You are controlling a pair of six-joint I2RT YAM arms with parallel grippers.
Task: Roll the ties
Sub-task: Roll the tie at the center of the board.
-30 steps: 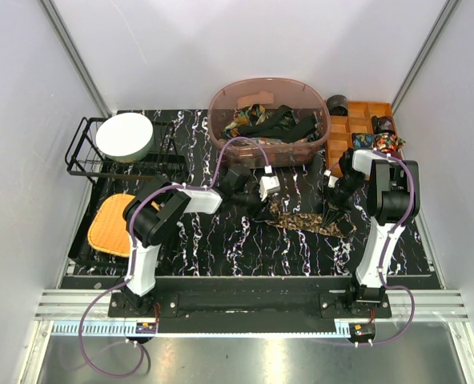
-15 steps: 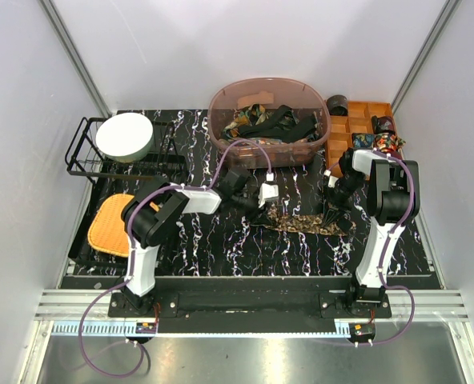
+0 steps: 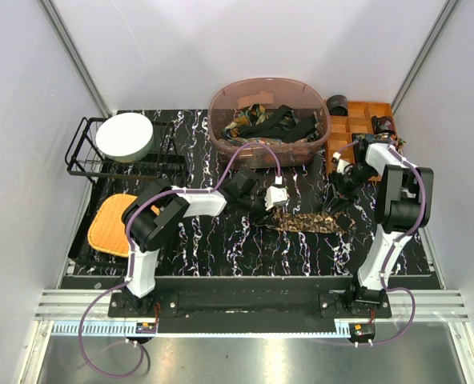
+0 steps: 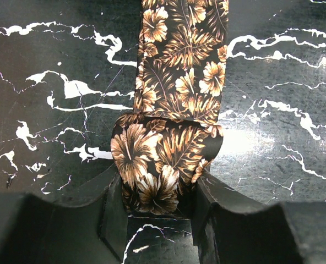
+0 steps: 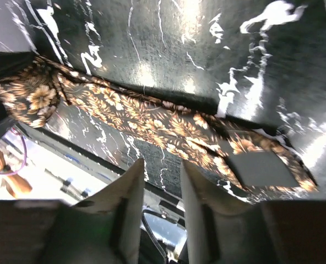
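A brown floral tie [image 3: 313, 222] lies flat on the black marbled mat, running left to right. Its left end is rolled into a short coil [image 4: 157, 159]. My left gripper [image 3: 275, 208] is shut on that coil, which sits between the jaws in the left wrist view [image 4: 157, 202], with the flat tie [image 4: 179, 71] stretching away. My right gripper [image 3: 345, 190] hovers above the tie's right end, jaws apart and empty [image 5: 162, 179]. The tie [image 5: 152, 118] passes under it, with its grey label visible.
A brown see-through tub [image 3: 221, 104] holding several ties stands at the back centre. An orange divider tray [image 3: 357, 126] with rolled ties is at the back right. A black wire rack with a white bowl [image 3: 125, 138] and an orange pad [image 3: 113, 224] are at the left.
My left gripper has moved right along the tie, holding its rolled end. My right gripper has lifted off the tie's right end and drawn back toward the orange tray.
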